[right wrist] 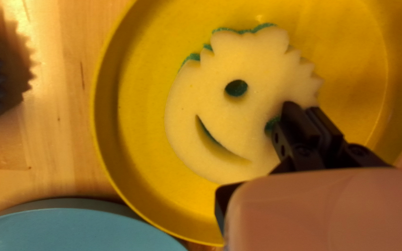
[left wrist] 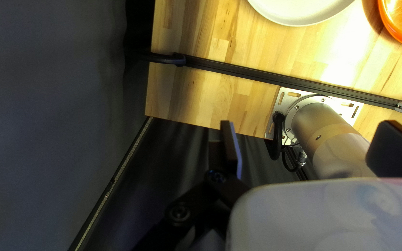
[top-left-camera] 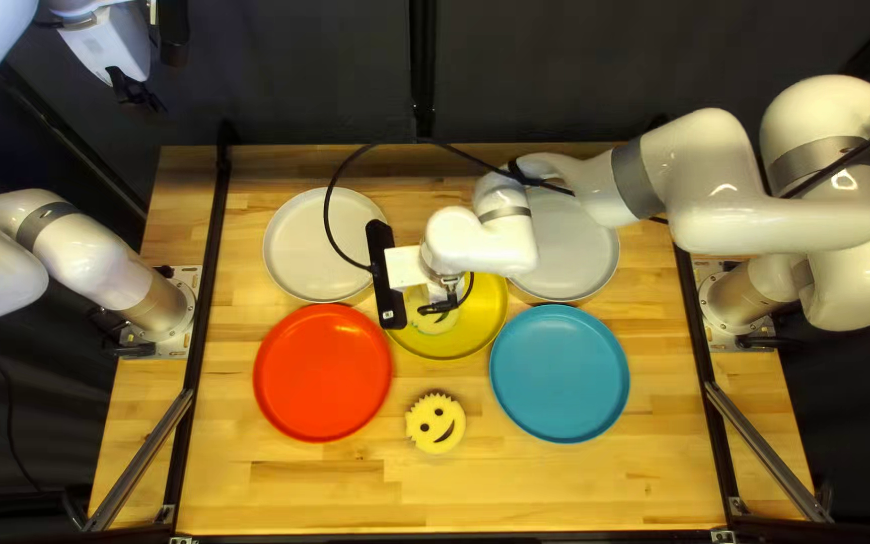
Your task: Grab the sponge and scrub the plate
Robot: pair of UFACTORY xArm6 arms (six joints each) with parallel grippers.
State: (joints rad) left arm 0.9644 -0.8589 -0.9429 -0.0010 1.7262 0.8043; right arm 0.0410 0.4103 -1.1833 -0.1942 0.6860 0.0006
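Right hand (right wrist: 302, 109): fingers closed together, tips at the sponge, near one eye hole. Nothing is seen pinched between them; whether they press or merely hover cannot be told.

Sponge (right wrist: 247, 116): smiling face, pale side up, green layer beneath; lying flat in the yellow plate (right wrist: 140, 144).

Step in hand, as judged: scrubbing, the sponge driven from above. Advised: light, even downward pressure, nearer the sponge's middle than its edge, lest it pivot or tip; short strokes first, then wider ones out to the rim, easing off there so that the plate neither slides nor tilts. Should the sponge slip away, lift and reseat the tips.

Neighbouring plates: red (top-left-camera: 322, 373), near left; blue (top-left-camera: 559, 373), near right; one white (top-left-camera: 319, 242) far left, another (top-left-camera: 576, 252) far right. Keep strokes clear of all four.

Second sponge (top-left-camera: 435, 421): face up on the tabletop (top-left-camera: 556, 489), near side, between red and blue.

Left hand (left wrist: 309, 135): fingers wide apart, empty, off beyond the far left; best kept there.
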